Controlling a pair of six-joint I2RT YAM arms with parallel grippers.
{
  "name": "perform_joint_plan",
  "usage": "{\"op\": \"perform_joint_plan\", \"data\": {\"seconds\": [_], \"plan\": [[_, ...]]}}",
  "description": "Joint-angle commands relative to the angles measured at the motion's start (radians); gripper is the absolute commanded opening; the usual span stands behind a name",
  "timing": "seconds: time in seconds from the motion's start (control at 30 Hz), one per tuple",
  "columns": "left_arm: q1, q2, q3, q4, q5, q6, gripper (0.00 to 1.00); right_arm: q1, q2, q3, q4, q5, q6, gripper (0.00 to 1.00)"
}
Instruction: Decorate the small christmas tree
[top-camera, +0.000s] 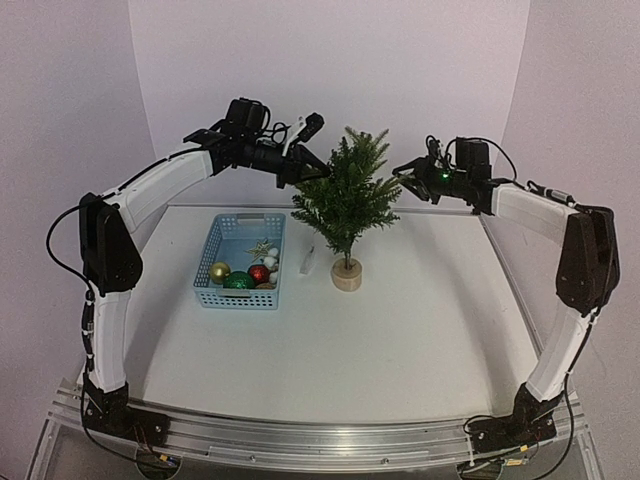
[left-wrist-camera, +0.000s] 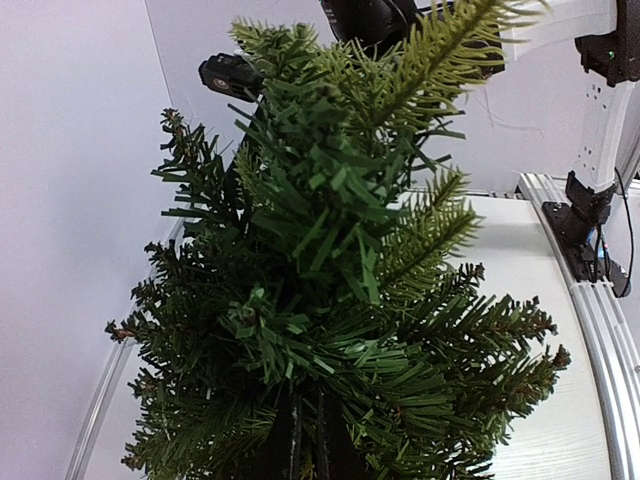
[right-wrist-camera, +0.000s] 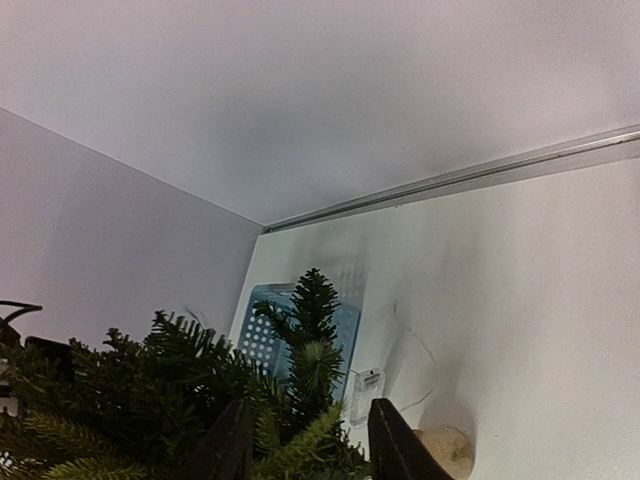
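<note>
The small christmas tree (top-camera: 345, 198) stands mid-table on its pale wooden disc base (top-camera: 347, 275). My left gripper (top-camera: 312, 172) is pushed into the upper left branches. In the left wrist view the tree (left-wrist-camera: 330, 250) fills the frame, and the dark fingers (left-wrist-camera: 294, 440) stand close together among the needles with nothing visible between them. My right gripper (top-camera: 405, 172) is at the upper right branches. In the right wrist view it (right-wrist-camera: 305, 450) is open, with a light-green branch tip between its fingers (right-wrist-camera: 392, 445). The base also shows there (right-wrist-camera: 447, 450).
A blue perforated basket (top-camera: 215, 250) left of the tree holds gold, green and red balls and a white snowflake. A small clear battery box (top-camera: 308, 262) with thin wire lies between basket and tree, and it also shows in the right wrist view (right-wrist-camera: 366, 385). White walls enclose the table.
</note>
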Motion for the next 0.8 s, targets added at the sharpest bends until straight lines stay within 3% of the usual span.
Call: {"op": "perform_joint_plan", "data": {"seconds": [0.0, 0.23, 0.33, 0.53, 0.67, 0.77], "plan": [[0.020, -0.061, 0.005, 0.023, 0.027, 0.026, 0.00, -0.033, -0.071, -0.029, 0.017, -0.036, -0.008, 0.46], [0.020, -0.045, 0.014, 0.028, 0.062, 0.022, 0.00, -0.102, -0.130, -0.120, 0.017, -0.084, -0.019, 0.67], [0.020, -0.038, 0.020, 0.024, 0.073, 0.020, 0.00, -0.131, -0.143, -0.148, 0.016, -0.119, -0.029, 0.85], [0.020, -0.031, 0.025, 0.020, 0.083, 0.019, 0.00, -0.141, -0.147, -0.221, 0.017, -0.085, -0.162, 0.87], [0.020, -0.030, 0.027, 0.015, 0.088, 0.019, 0.00, -0.140, -0.056, -0.249, 0.061, -0.095, -0.206, 0.86], [0.020, -0.028, 0.025, 0.009, 0.094, 0.019, 0.00, -0.128, 0.042, -0.287, 0.331, -0.164, -0.075, 0.83]]}}
